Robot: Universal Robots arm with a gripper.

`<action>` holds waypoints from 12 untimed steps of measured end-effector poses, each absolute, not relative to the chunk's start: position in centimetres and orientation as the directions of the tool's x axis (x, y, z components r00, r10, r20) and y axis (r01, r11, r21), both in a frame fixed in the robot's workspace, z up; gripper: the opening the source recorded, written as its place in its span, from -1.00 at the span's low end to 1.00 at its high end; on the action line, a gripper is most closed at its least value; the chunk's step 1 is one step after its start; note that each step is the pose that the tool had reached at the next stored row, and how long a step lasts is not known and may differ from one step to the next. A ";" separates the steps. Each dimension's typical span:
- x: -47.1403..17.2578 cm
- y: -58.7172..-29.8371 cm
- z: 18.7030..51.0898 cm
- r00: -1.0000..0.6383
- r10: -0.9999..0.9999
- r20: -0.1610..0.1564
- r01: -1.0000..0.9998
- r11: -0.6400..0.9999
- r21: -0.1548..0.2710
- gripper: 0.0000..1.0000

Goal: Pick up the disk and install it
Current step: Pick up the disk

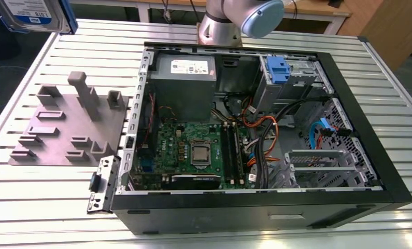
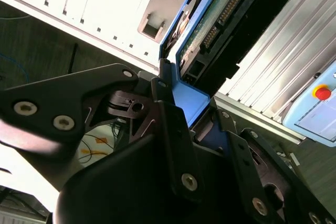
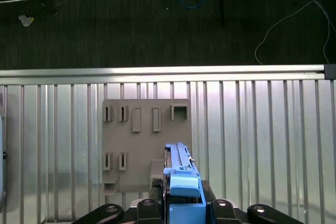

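At the exterior view's upper left, holding the disk (image 1: 34, 14) up in the air, label side showing, well apart from the open computer case (image 1: 226, 212) on the slatted table (image 1: 46, 207). Clamping with the gripper (image 2: 190, 109) clenched on the blue carrier, black fingers (image 2: 170, 129) pressing on either side of the frame in the second wrist view. Showing the circuit-board face and connector row there too. Looking straight down in the first wrist view, past the disk's edge, onto the grey slotted fixture plate (image 3: 142, 145). Hanging above that plate, not touching it.

Progress, as a judgement:
- Counting the pick-up as done: carrying the disk free of any support, secure in the grasp.
- Counting the install as not yet done: keeping well outside the chassis, seating nothing.

Noting inside the case:
- the grey power-supply box (image 1: 183, 67) and the motherboard (image 1: 192, 150)
- a drive cage (image 1: 299, 83) with a small blue latch (image 1: 278, 70), toward the exterior view's right

Guessing at that cage as the likely seat, not confirming it from these views. Flagging orange and black cables (image 1: 257, 124) lying near the cage, possibly crowding the way in.
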State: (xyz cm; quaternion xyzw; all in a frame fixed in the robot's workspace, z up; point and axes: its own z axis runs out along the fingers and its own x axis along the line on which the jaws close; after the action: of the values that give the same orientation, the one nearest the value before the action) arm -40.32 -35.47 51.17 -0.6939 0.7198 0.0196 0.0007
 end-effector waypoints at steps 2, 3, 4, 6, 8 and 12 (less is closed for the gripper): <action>-40.3 -35.5 51.2 -0.037 -0.999 -0.028 -0.999 0.036 0.027 -0.27; -40.2 -35.5 51.2 -0.037 -0.999 -0.028 -0.999 0.036 0.027 -0.27; -40.1 -35.5 51.2 -0.037 -0.999 -0.028 -0.999 0.036 0.027 -0.27; -39.9 -35.5 51.2 -0.037 -0.999 -0.028 -0.999 0.036 0.027 -0.27; -39.7 -35.5 51.2 -0.037 -0.999 -0.028 -0.999 0.036 0.027 -0.27; -39.4 -35.5 51.2 -0.037 -0.999 -0.028 -0.999 0.036 0.027 -0.27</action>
State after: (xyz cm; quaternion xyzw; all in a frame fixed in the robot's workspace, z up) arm -39.44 -35.49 51.17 -0.6939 0.7198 0.0196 0.0007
